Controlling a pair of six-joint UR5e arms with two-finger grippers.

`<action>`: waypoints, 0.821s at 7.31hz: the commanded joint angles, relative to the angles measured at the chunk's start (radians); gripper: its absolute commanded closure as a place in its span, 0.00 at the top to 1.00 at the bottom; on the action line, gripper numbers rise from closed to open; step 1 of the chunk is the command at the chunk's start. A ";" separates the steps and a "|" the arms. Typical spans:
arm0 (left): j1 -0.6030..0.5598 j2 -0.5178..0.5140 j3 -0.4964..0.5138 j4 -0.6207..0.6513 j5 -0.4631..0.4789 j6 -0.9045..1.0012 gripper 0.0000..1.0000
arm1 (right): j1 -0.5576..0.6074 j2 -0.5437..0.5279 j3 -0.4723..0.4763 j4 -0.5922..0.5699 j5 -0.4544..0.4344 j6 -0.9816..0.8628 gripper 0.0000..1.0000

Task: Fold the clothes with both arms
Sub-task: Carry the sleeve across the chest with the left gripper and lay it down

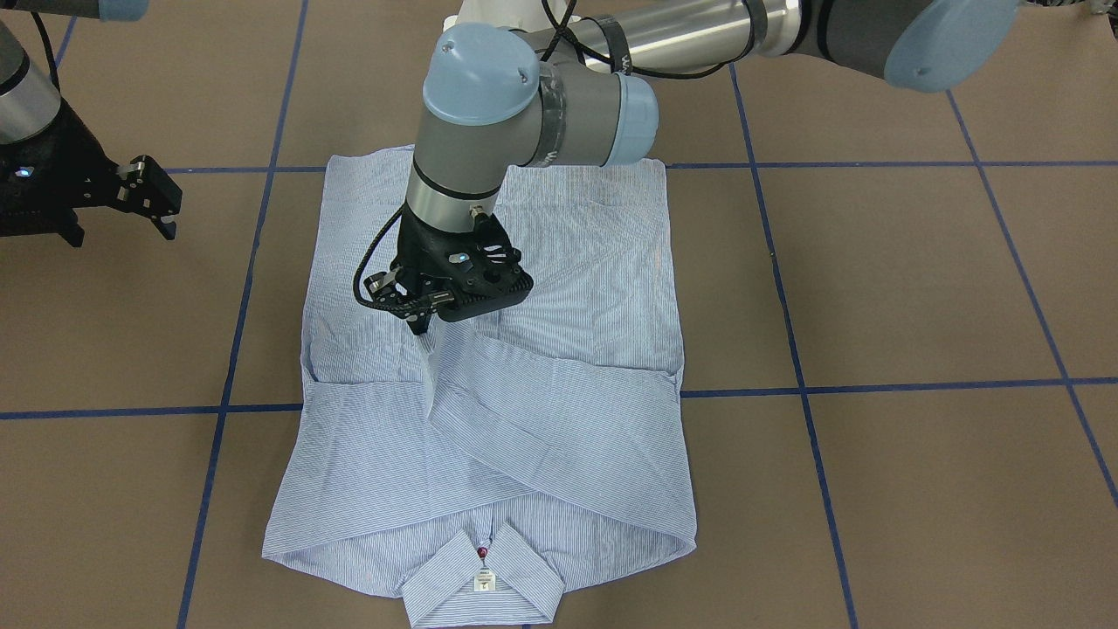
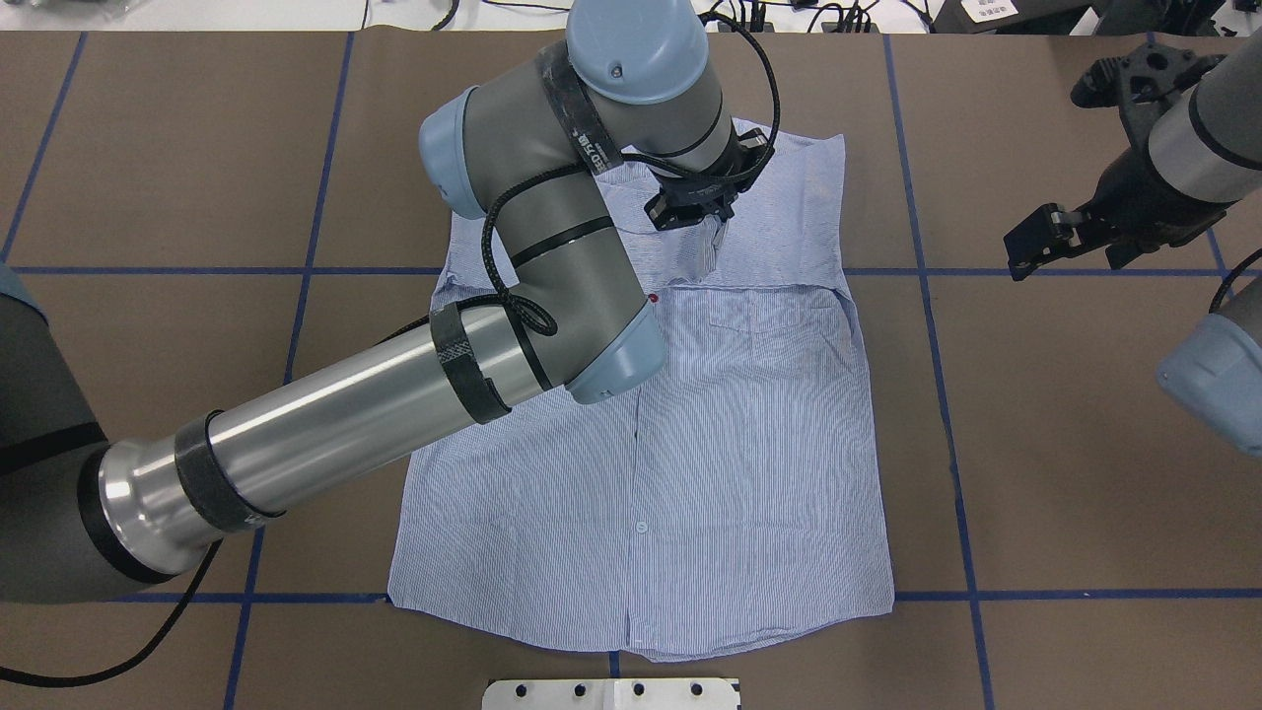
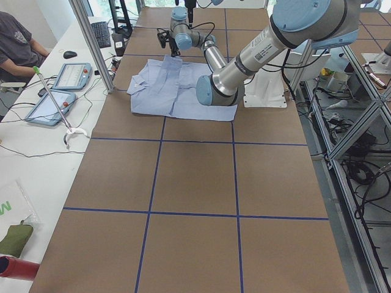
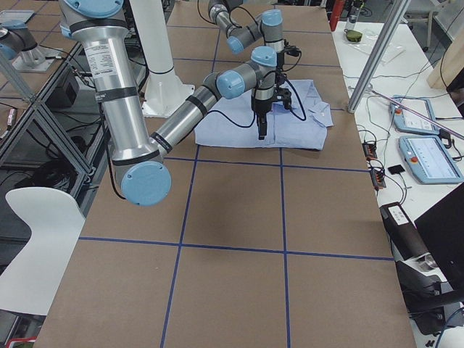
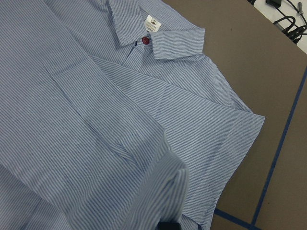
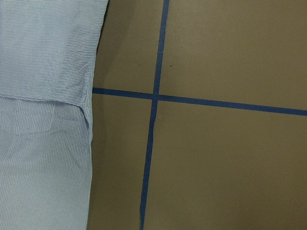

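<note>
Shirt [image 1: 559, 419], pale blue-and-white fine stripes, lies front-up on a brown surface [image 1: 917, 288] crossed by blue tape lines [image 1: 873, 386]. Its collar [image 1: 515, 568] points away from the robot, with a white label [image 1: 483, 579] inside it and a red button [image 1: 482, 552] at the throat. The hem lies nearest the robot's base. Both long sleeves are folded in over the chest and cross one another below the collar.

The left pincer [image 1: 420, 328] stands directly over the shirt, near its middle line, on the robot's side of the crossed sleeves. Its fingers point down and are drawn together on a pinch of sleeve fabric. A narrow ridge of cloth rises from the flat shirt up to the fingertips. In the left wrist view this lifted fold fills the lower foreground and runs down to one dark fingertip [image 5: 165, 225] at the bottom edge. Collar, label and red button lie further off in that view.

The right pincer [image 1: 122, 229] hangs over bare surface off to the shirt's side, well apart from the cloth. Its jaws are spread wide with nothing between them. The right wrist view shows only the shirt's side edge and a crossing of tape lines.
</note>
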 commanded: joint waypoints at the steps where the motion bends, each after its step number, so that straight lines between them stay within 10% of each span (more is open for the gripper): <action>1: 0.047 0.036 0.027 -0.110 0.002 -0.018 0.00 | 0.000 0.004 -0.001 0.000 0.001 0.000 1.00; 5: 0.084 0.034 0.154 -0.288 0.049 -0.024 0.00 | 0.000 0.010 -0.004 0.000 0.004 0.001 1.00; 6: 0.091 0.042 0.153 -0.350 0.049 0.003 0.90 | 0.000 0.012 -0.004 0.000 0.004 0.002 1.00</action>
